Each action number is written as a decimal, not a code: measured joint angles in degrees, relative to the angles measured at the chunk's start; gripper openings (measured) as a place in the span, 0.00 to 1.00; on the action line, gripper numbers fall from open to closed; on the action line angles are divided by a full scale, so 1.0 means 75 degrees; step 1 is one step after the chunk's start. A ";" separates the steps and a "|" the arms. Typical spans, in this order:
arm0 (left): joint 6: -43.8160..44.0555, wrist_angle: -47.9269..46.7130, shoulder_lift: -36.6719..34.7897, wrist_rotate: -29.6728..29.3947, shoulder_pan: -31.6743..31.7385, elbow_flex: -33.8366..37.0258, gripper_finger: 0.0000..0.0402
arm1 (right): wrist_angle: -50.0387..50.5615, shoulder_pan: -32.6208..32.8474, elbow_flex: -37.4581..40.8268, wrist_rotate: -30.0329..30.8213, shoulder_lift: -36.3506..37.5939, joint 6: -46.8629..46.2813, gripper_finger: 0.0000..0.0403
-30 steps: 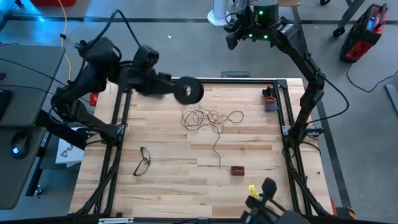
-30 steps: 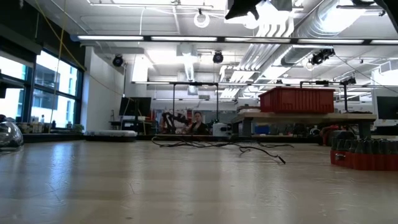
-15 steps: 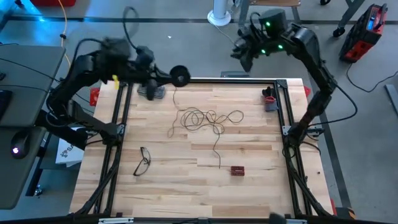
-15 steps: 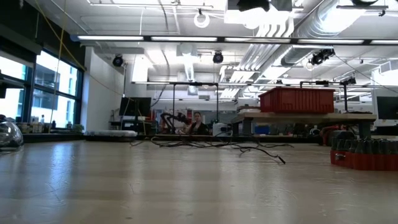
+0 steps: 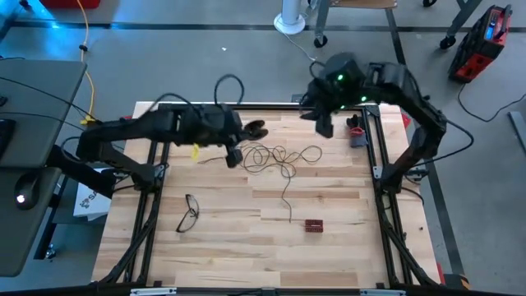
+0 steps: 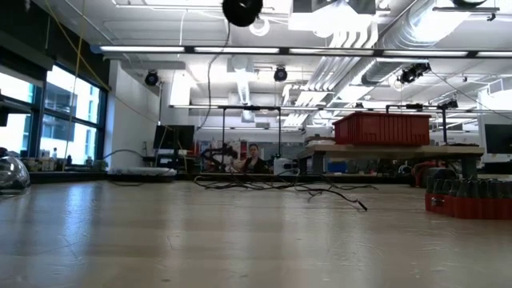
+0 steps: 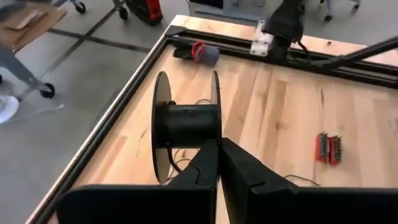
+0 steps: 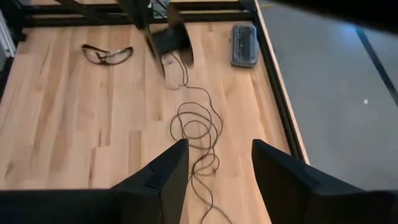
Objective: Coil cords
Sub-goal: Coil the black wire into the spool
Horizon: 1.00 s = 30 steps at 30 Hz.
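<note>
Here, left pincer (image 7: 219, 163) grips reel (image 7: 186, 124); no containers.

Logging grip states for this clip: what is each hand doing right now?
Left hand: shut on the reel, held above the table's far side.
Right hand: open, holding nothing, above the wire on the table.

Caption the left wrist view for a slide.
Shut left gripper holds the black reel above the wooden table, wire trailing below.

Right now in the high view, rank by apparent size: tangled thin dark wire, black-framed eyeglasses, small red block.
1. Tangled thin dark wire, widest spread.
2. Black-framed eyeglasses.
3. Small red block, smallest.
</note>
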<state>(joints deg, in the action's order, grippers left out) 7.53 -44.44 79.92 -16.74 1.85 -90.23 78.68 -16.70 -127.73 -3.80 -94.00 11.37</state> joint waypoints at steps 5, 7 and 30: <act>-0.1067 -0.0127 0.0000 -0.1308 -0.0696 0.0411 0.00 | -0.1439 0.0567 0.1087 0.0090 -0.0008 -0.0124 0.40; -0.1863 -0.0237 -0.0007 -0.2119 -0.0969 0.0401 0.00 | -0.2228 0.0849 0.1592 0.0176 -0.0012 -0.0112 0.40; -0.2661 0.0693 -0.0014 -0.2232 -0.1217 0.0352 0.00 | -0.4227 0.2484 0.2735 0.2714 -0.0012 0.0696 0.40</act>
<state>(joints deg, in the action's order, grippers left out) -12.43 -39.25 79.82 -33.48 -7.27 -87.59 46.98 1.93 -107.22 16.56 -94.08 16.59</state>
